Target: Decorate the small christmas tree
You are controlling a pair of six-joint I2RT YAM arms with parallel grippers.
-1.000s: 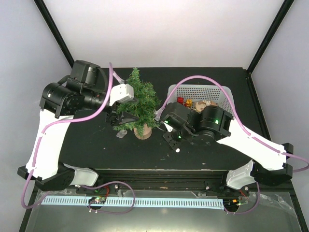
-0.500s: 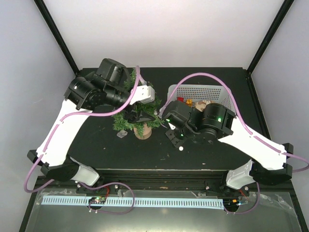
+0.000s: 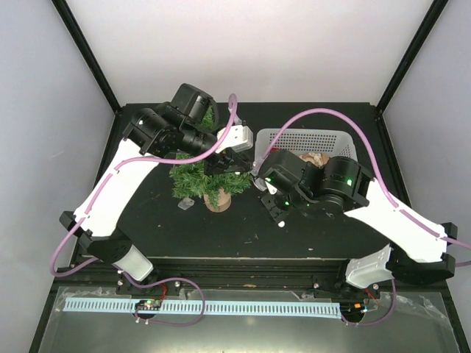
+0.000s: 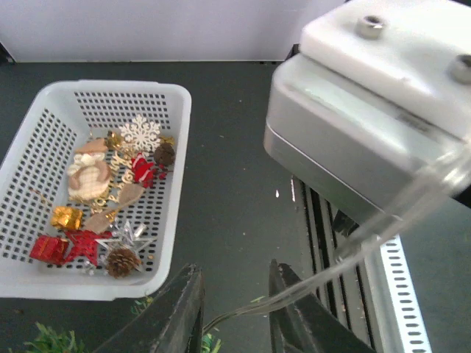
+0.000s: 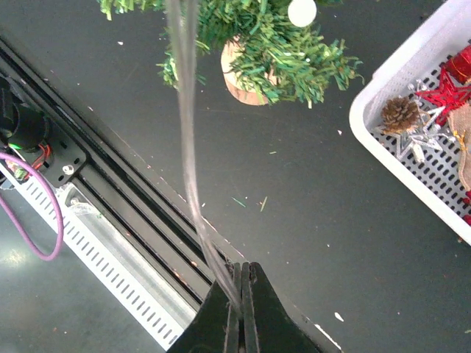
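Note:
The small christmas tree [image 3: 193, 180] stands on its tan stump [image 3: 217, 199] left of centre. It also fills the top of the right wrist view [image 5: 272, 37], with a white ball [image 5: 302, 11] among its needles. My right gripper [image 5: 241, 268] [image 3: 260, 184] is shut on a thin clear strand [image 5: 188, 147] that runs up to the tree. My left gripper [image 4: 234, 276] [image 3: 237, 160] hovers just right of the treetop. Its jaws stand a little apart, and the clear strand [image 4: 368, 239] passes between them and over the right finger.
A white perforated basket [image 4: 180, 147] [image 3: 338, 136] [image 5: 368, 129] at the back right holds several ornaments: a snowflake, pine cones, stars, gift boxes and a figure. A small clear piece [image 3: 186, 203] lies left of the stump. The slotted black rail [image 5: 110, 191] borders the table's near edge.
My left arm has swung right, from beside the tree to over it and toward the basket, and its jaws have narrowed. The right arm has shifted slightly right, still pinching the strand.

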